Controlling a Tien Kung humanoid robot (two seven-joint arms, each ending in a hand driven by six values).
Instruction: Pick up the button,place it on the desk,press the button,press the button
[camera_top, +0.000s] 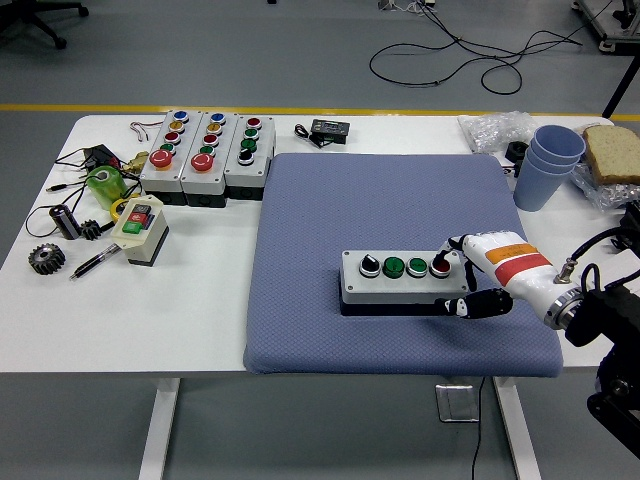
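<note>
A grey button box (403, 281) with a black knob, two green buttons and a red button (439, 266) lies on the blue mat (400, 200). My right hand (470, 280), white with black fingertips, is at the box's right end. Its fingers curl down over the red button's side and its thumb lies along the box's front right corner. Whether a fingertip touches the red button I cannot tell. The left arm is out of view.
Three more button boxes (205, 155) stand at the back left, with a small two-button box (140, 228), gears, a pen and cables nearby. Stacked blue cups (548, 165), bread and a plastic bag sit at the right back.
</note>
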